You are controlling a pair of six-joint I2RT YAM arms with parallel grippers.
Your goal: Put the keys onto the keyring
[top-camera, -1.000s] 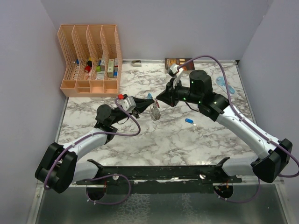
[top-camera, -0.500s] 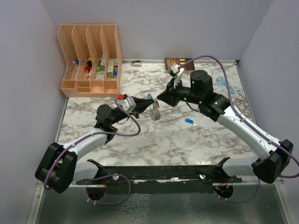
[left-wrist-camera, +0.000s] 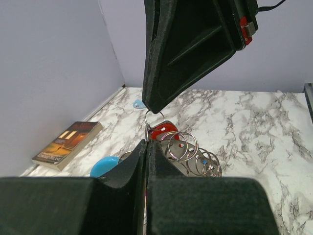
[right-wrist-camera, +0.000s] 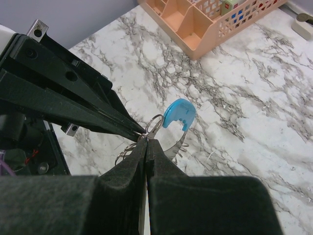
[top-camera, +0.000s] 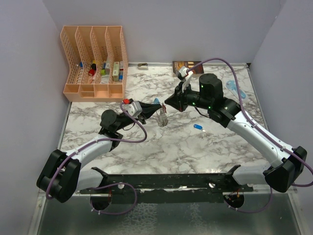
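1. The keyring (top-camera: 162,119) hangs clear of the table (top-camera: 161,156), near its middle and between the two gripper tips. Its grey rings (left-wrist-camera: 188,152) are bunched, and the light-blue strap (right-wrist-camera: 178,112) curves out beside them.
2. The red key (left-wrist-camera: 164,131) hangs among the rings from a small ring (left-wrist-camera: 154,117). I cannot tell whether that ring belongs to the key or to the bunch.
3. The blue key (top-camera: 198,127) lies flat on the table, well apart from the bunch, on the right arm's side.
4. The left gripper (left-wrist-camera: 146,144) is fully closed, its tips pinching the keyring.
5. The right gripper (right-wrist-camera: 146,142) is also fully closed, nipping the small ring. Its tips almost touch those of the left.
6. An orange organiser (top-camera: 94,61) stands at the back left.
7. A book (top-camera: 183,65) lies at the back edge.
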